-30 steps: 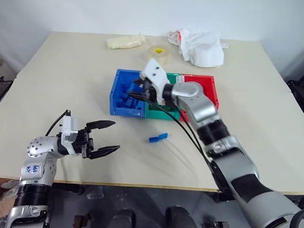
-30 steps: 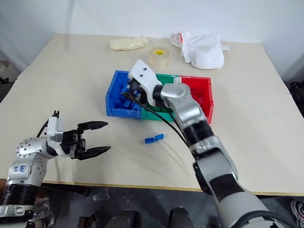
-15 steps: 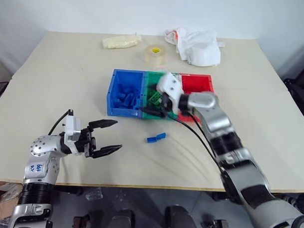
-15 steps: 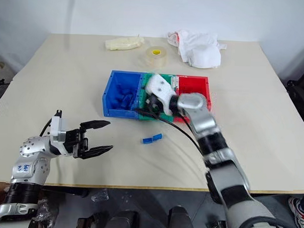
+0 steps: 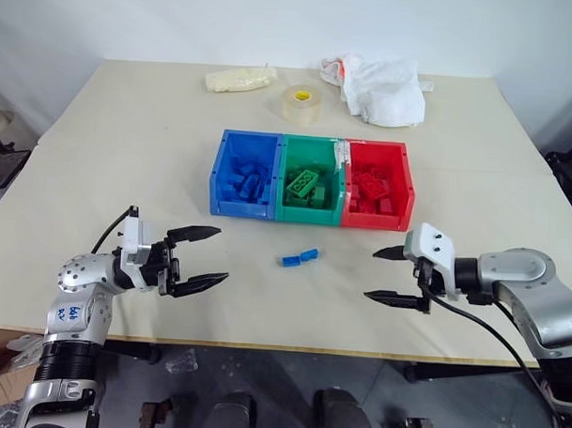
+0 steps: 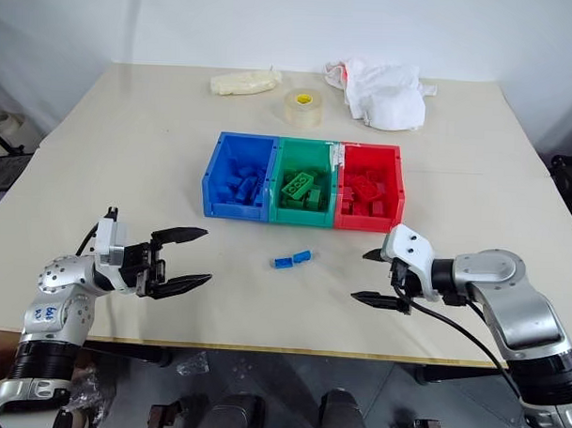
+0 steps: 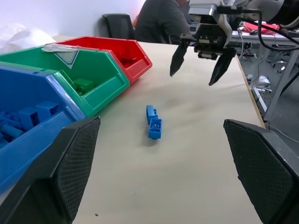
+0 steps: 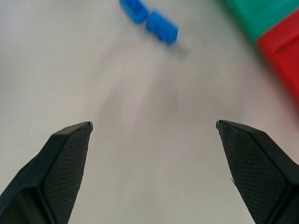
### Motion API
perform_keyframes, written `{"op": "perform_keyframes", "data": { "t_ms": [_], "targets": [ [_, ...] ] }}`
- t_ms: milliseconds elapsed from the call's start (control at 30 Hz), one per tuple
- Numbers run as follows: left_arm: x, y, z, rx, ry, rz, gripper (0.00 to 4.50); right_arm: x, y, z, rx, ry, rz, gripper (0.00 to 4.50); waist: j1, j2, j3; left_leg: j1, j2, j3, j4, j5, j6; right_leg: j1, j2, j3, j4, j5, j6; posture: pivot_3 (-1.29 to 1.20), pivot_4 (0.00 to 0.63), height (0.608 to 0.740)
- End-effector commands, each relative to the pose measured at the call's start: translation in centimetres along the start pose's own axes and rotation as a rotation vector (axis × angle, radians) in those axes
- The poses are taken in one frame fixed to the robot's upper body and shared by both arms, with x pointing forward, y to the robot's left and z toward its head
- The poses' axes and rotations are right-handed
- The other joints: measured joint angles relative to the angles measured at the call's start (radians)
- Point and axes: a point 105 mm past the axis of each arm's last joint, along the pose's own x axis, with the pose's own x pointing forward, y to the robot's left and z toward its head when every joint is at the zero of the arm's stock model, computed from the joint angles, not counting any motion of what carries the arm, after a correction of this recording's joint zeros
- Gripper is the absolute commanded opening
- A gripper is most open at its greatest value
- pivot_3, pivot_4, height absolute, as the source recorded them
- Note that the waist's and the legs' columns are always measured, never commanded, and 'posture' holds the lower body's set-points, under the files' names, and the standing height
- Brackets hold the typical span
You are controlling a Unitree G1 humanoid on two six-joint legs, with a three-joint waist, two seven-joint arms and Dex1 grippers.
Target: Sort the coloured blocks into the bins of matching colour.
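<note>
Both grippers empty, jaws spread wide. Left gripper (image 5: 202,259) hovers over the counter (image 5: 119,152) near the front left edge, pointing toward the middle. Right gripper (image 5: 389,275) hangs low over the front right, fingers aimed left toward the loose bricks, touching nothing.

Bins sit mid-counter joined in a row: blue bin (image 5: 219,174) on the left, green bin (image 5: 309,215) in the middle, red bin (image 5: 407,181) on the right. Blue blocks in bin (image 5: 245,182) lie piled up; exact count hard to tell. Green bricks (image 5: 306,187) in the green bin, red bricks (image 5: 371,191) in the red.

Loose blue blocks (image 5: 299,258) lie on the counter just in front of the green bin, between the two grippers; look like two bricks end to end, touching.

Far edge: tape roll (image 5: 301,102), white crumpled cloth (image 5: 384,88), pale bag (image 5: 239,77).
</note>
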Motion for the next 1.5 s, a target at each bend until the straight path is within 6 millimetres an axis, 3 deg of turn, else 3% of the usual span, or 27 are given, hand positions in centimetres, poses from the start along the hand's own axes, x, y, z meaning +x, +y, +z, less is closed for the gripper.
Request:
{"op": "perform_keyframes", "data": {
  "t_ms": [33, 233, 433, 567, 800, 900, 1033, 1167, 1333, 1367, 1500],
  "targets": [
    [0.0, 0.1, 0.5, 0.021, -0.001, -0.012, 4.50, 1.1, 0.0, 1.4, -0.053, -0.034, 0.016, 4.45, -0.001, 0.000, 0.000, 0.000, 0.000, 0.000, 0.000, 0.000, 0.000, 0.000, 0.000, 0.000, 0.000, 0.000, 0.000, 0.00, 0.150, 0.740],
    [0.1, -0.3, 0.7, 0.032, -0.003, -0.011, 4.50, 6.2, -0.4, 2.5, -0.112, -0.056, 0.130, 4.45, 0.000, 0.000, 0.000, 0.000, 0.000, 0.000, 0.000, 0.000, 0.000, 0.000, 0.000, 0.000, 0.000, 0.000, 0.000, 0.00, 0.150, 0.740],
    [-0.5, -1.0, 1.0, 0.036, 0.002, 0.019, 4.50, 8.9, -1.7, 3.3, -0.177, -0.046, 0.148, 4.45, 0.000, 0.000, 0.000, 0.000, -0.001, -0.002, 0.000, 0.000, 0.000, -0.001, -0.001, -0.001, 0.001, 0.000, 0.000, 0.00, 0.150, 0.740],
    [-0.9, -1.4, 1.0, 0.033, 0.008, 0.044, 4.50, 9.5, -2.1, 3.5, -0.214, -0.041, 0.169, 3.56, 0.000, 0.000, 0.000, 0.000, 0.000, -0.002, 0.000, 0.000, 0.000, 0.000, 0.000, -0.002, 0.001, 0.000, 0.000, 0.00, 0.150, 0.740],
    [-1.1, -1.7, 1.0, 0.030, 0.010, 0.070, 4.50, 9.2, -2.2, 4.0, -0.231, -0.053, 0.175, 1.15, 0.000, 0.000, 0.000, 0.000, -0.001, -0.003, 0.001, 0.000, 0.000, 0.000, 0.000, -0.002, 0.001, 0.000, 0.000, 0.00, 0.150, 0.740],
    [-1.3, -1.7, 1.0, 0.031, 0.010, 0.083, 4.50, 8.4, -2.1, 5.7, -0.251, -0.102, 0.166, 0.27, 0.000, 0.000, 0.000, 0.000, -0.001, -0.003, 0.000, 0.000, 0.000, 0.000, -0.001, -0.002, 0.001, 0.000, 0.000, 0.00, 0.150, 0.740],
    [-1.4, -1.7, 0.9, 0.030, 0.010, 0.091, 4.50, 7.7, -2.9, 9.8, -0.279, -0.214, 0.115, 0.27, -0.003, 0.001, 0.001, 0.000, 0.000, -0.003, 0.000, 0.000, 0.000, -0.001, 0.000, -0.002, 0.001, 0.000, 0.000, 0.00, 0.150, 0.740],
    [-1.3, -1.7, 0.8, 0.031, 0.008, 0.094, 4.50, 8.3, -3.6, 14.0, -0.326, -0.309, 0.092, 0.27, -0.009, 0.002, 0.001, 0.000, 0.001, -0.003, 0.000, 0.001, -0.001, -0.001, 0.000, -0.002, 0.001, 0.000, 0.000, 0.00, 0.150, 0.740],
    [-1.0, -1.5, 0.7, 0.037, 0.000, 0.093, 4.50, 12.3, -5.9, 19.1, -0.339, -0.373, -0.046, 0.27, -0.026, 0.002, 0.001, 0.001, 0.001, -0.003, -0.001, 0.001, -0.002, -0.001, 0.000, -0.002, 0.003, 0.000, 0.000, 0.00, 0.150, 0.740],
    [-0.8, -1.5, 0.7, 0.039, -0.003, 0.091, 4.50, 13.2, -6.4, 19.5, -0.333, -0.367, -0.082, 1.00, -0.030, 0.002, 0.001, 0.001, 0.000, -0.003, -0.001, 0.001, -0.002, -0.002, 0.000, -0.002, 0.004, 0.000, 0.000, 0.00, 0.150, 0.740],
    [-0.6, -1.5, 0.8, 0.045, -0.009, 0.089, 4.50, 15.0, -7.2, 20.9, -0.329, -0.371, -0.163, 2.29, -0.031, 0.003, 0.002, 0.001, 0.000, -0.005, -0.002, 0.001, -0.002, -0.001, 0.000, -0.004, 0.006, 0.000, -0.001, 0.00, 0.150, 0.740]
  ]
}}
